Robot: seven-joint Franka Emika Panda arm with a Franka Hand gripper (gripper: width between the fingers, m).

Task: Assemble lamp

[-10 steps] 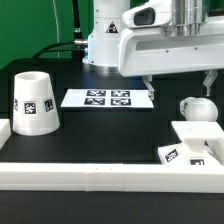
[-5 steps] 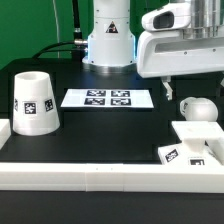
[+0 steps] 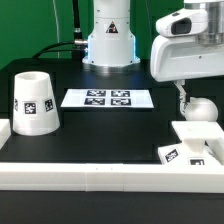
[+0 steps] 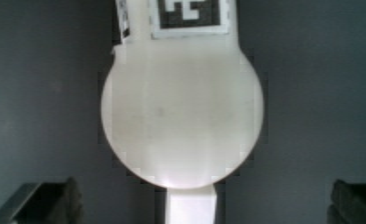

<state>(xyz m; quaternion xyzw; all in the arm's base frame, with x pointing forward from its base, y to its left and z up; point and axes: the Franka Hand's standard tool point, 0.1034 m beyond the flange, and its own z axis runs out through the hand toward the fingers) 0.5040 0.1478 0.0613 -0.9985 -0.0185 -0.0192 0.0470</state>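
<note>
Shifted toward the exterior view's right, jaws hang apart above the bulb [image 3: 198,108].

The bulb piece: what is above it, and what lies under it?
The open gripper hangs just above the bulb piece. Under it is the black table; the contact spot is hidden.

The marker board [image 3: 108,98] lies flat on the black table [image 3: 110,135], showing four tags face up. A white rail [image 3: 100,173] borders the table's near edge. A green backdrop [image 3: 35,25] stands behind.
</note>
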